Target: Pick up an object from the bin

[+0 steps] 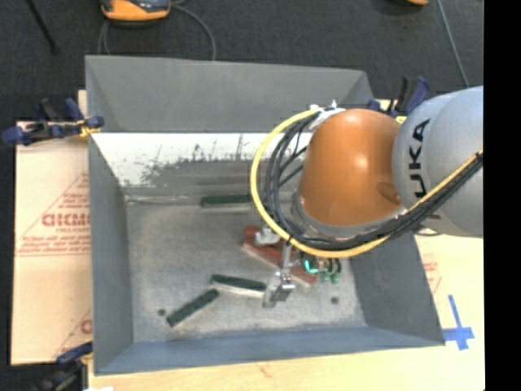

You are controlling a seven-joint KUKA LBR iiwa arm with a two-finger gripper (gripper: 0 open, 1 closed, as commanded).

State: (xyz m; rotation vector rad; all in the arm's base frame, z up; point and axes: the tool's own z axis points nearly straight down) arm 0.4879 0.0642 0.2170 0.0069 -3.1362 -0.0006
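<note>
My gripper reaches down near the middle of the bin floor, below the arm's orange cover. Its tip sits at the right end of a dark green flat strip lying on the floor. A reddish-brown flat block lies just behind the gripper, partly hidden under the arm. A second dark green strip lies slanted to the front left, apart from the gripper.
A third dark green strip rests at the foot of the bin's back wall. A small green piece shows under the arm at the right. The arm and its cables cover the bin's right half.
</note>
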